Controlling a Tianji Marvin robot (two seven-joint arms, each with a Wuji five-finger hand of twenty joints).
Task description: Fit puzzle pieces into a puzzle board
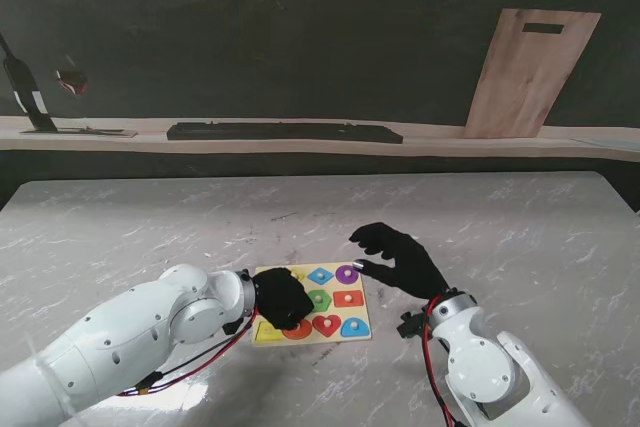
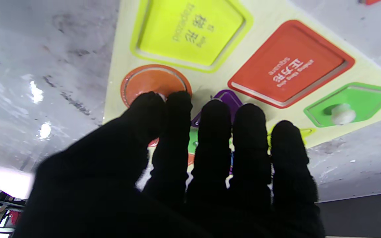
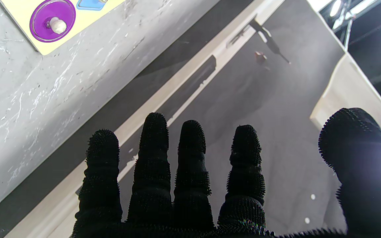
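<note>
The pale yellow puzzle board (image 1: 363,315) lies on the marble table in front of me, with coloured shapes in its slots. My left hand (image 1: 280,297) rests over the board's left part. In the left wrist view, the left hand (image 2: 177,172) has its fingers together, and thumb and forefinger pinch at the orange circle piece (image 2: 150,81), which sits in its slot. Beside it are a bare yellow trapezoid recess (image 2: 190,31) and a bare red square recess (image 2: 291,64). A green piece (image 2: 349,104) is seated. My right hand (image 1: 400,259) hovers open to the right of the board.
A purple circle piece (image 3: 51,21) with a white knob sits at the board's far right corner. A low ledge carries a long black bar (image 1: 285,131) and a leaning wooden board (image 1: 530,72) along the far wall. Marble table (image 1: 500,217) stretches around the puzzle.
</note>
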